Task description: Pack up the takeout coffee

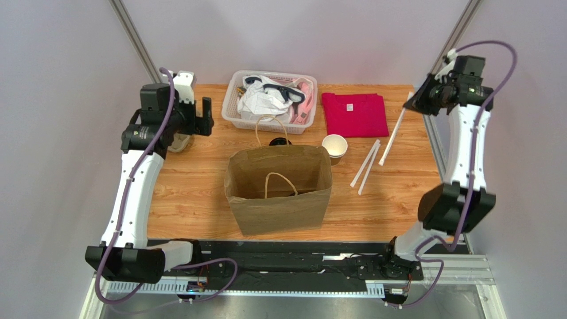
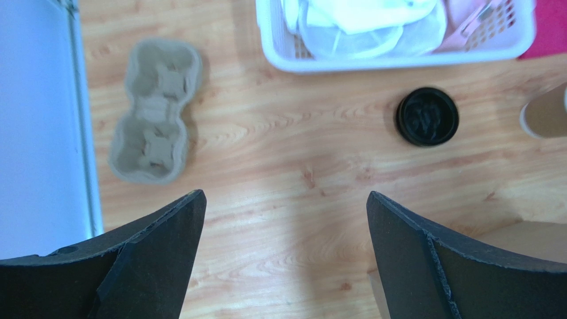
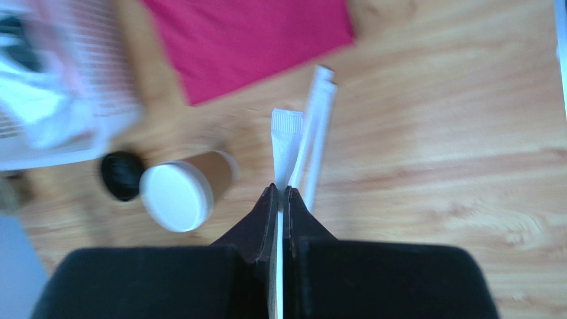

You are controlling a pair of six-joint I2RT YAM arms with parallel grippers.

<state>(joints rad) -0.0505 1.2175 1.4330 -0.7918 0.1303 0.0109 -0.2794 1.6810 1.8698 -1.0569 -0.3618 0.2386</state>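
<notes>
Both claws are clear of the coffee. The right claw (image 3: 279, 191) is pinched narrow on a paper-wrapped straw (image 3: 287, 136) that runs out past its tips. Two more straws (image 3: 318, 133) lie just beside it. Left of those, the kraft paper cup (image 3: 180, 193) stands uncapped on the worktop (image 3: 432, 166), its black lid (image 3: 121, 176) close by. The left claw (image 2: 285, 199) hangs wide and empty, with the pulp cup tray (image 2: 156, 109) to its left. The long straw could likely swing into the light cup and tip it, or slip from so thin a pinch.
</notes>
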